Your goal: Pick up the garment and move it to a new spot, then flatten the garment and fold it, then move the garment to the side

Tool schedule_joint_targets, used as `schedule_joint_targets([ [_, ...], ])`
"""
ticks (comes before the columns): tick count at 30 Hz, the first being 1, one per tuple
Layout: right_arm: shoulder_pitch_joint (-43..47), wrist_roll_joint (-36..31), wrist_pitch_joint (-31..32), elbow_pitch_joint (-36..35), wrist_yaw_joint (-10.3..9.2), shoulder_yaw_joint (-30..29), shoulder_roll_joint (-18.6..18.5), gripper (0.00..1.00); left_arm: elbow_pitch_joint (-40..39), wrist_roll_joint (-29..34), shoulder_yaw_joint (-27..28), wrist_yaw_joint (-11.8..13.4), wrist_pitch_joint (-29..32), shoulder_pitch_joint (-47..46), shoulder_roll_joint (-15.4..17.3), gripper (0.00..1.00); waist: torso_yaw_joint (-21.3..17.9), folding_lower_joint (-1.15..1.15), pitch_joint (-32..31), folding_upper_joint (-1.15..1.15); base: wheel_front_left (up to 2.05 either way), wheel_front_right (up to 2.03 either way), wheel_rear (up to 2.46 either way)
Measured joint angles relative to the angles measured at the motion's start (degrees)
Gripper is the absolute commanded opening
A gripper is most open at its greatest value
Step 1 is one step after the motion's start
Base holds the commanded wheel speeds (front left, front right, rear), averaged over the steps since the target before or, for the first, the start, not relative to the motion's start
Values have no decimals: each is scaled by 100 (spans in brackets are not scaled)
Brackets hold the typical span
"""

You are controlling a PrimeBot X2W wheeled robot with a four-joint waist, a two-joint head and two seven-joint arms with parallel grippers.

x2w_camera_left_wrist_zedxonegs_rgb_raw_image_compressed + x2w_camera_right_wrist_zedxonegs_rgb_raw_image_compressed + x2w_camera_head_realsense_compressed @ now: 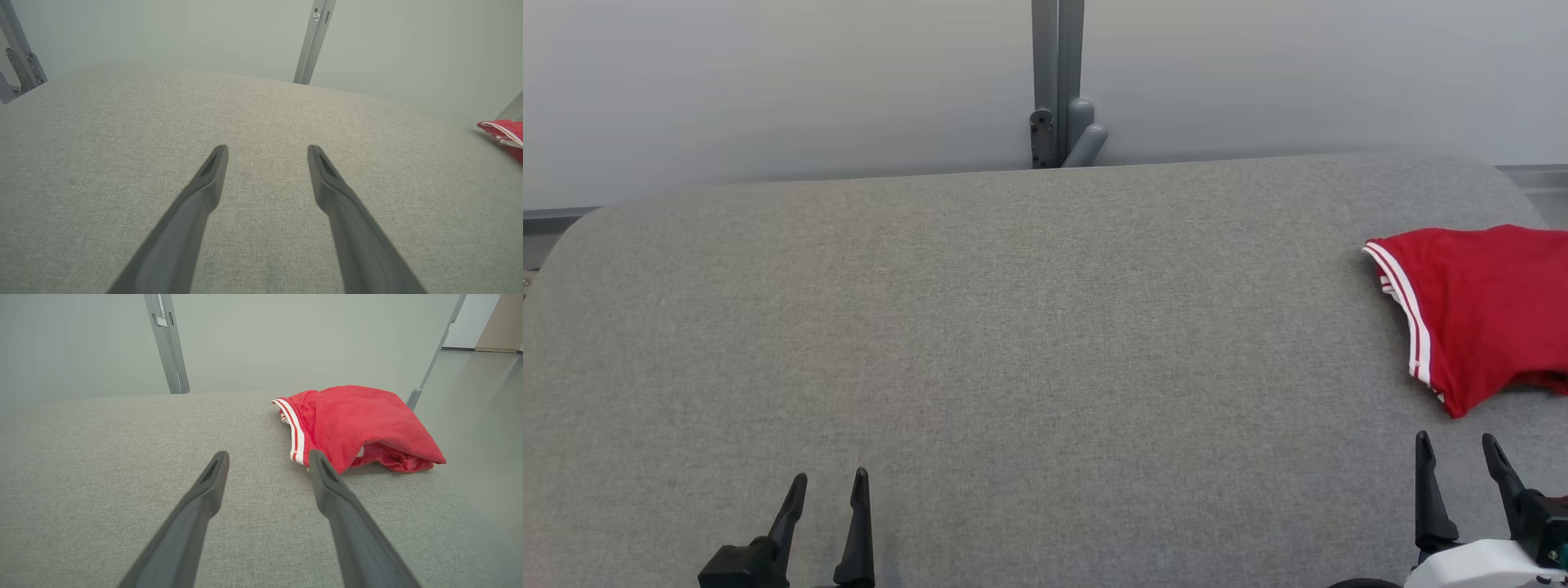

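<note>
Just short of the garment [1478, 310], the right gripper [1456, 438] points forward over the table [1013, 327], jaws wide and empty, like the left gripper [831, 475], well apart from it.

You'll find the red garment [355, 420] lying in a loose, folded-over bundle (white-and-red striped trim along 1 edge) at the right end of the grey table [1013, 327].
</note>
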Motion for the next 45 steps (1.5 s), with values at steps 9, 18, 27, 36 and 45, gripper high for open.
schedule_joint_targets([
  [9, -3, -98, -1, -18, -1, 83, -2, 100, 18, -1, 0, -2, 0, -31, -2, 100, -124, 0, 10, 0, 0, 0, 0],
  [18, 77, -37, 86, 378, 0, 92, 113, 0, 364, -48, -57, -7, 44, 95, -19, 0, -124, 0, 9, 1, 0, 0, 0],
  [27, -118, 1127, 387, 489, 0, 118, 116, 0, 332, -1069, 105, 31, 333, -21, -18, 0, -124, 0, 29, 4, 0, 0, 0],
  [36, -318, 2108, 584, 508, 0, 207, 108, 0, 260, -1879, 238, 58, 559, -222, -19, 0, -124, 0, 54, 1, 0, 0, 0],
  [45, -492, 2983, 784, 549, 0, 259, 93, 0, 232, -2622, 344, 81, 759, -407, -19, 0, -125, 0, 76, 0, 0, 0, 0],
])
